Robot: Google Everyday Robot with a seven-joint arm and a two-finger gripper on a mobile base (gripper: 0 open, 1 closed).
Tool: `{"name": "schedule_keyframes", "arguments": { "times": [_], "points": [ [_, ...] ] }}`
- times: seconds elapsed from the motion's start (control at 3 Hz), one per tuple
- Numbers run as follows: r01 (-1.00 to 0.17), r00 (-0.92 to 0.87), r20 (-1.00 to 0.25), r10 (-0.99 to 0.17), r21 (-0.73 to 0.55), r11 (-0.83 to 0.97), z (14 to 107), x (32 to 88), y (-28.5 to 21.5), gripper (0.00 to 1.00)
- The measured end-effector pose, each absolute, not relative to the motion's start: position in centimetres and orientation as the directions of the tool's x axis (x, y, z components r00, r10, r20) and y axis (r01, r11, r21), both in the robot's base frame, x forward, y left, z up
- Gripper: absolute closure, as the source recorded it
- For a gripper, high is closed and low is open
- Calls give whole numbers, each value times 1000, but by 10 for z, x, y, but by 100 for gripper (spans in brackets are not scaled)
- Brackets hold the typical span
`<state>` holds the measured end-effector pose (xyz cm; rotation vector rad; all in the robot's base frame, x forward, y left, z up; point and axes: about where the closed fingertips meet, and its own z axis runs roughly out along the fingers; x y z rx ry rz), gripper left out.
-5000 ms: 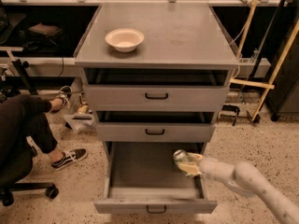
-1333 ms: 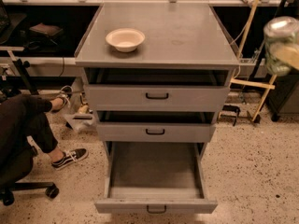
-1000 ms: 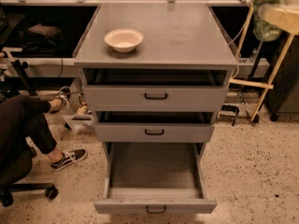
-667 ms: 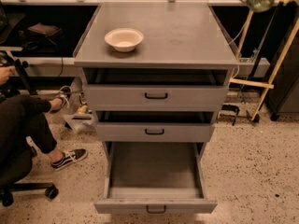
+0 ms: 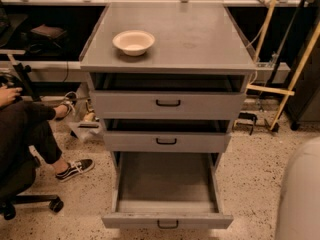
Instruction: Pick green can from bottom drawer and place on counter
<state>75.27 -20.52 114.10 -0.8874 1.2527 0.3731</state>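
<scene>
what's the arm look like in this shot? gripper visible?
Only one smooth pale grey-white rounded arm segment shows, at the lower right edge of the camera view. It is plain, with no cables, markings or seams visible. The gripper is out of the frame.

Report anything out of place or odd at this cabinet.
The bottom drawer hangs pulled out with a bare floor, and no green can shows there or on the counter, which carries only a white bowl. Nothing looks spilled or damaged. The gripper is out of view.
</scene>
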Motion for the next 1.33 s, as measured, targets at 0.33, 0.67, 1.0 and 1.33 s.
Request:
{"name": "schedule_keyframes", "arguments": {
  "times": [0.33, 0.67, 1.0, 1.33],
  "points": [
    [-670, 286, -922, -260, -387, 634, 1124, 796, -175, 100],
    [-647, 252, -886, -390, -454, 612, 1102, 815, -166, 100],
    [-641, 154, -829, -538, -498, 584, 1083, 824, -161, 100],
    [-635, 140, -818, -558, -507, 583, 1079, 826, -165, 100]
  ]
}}
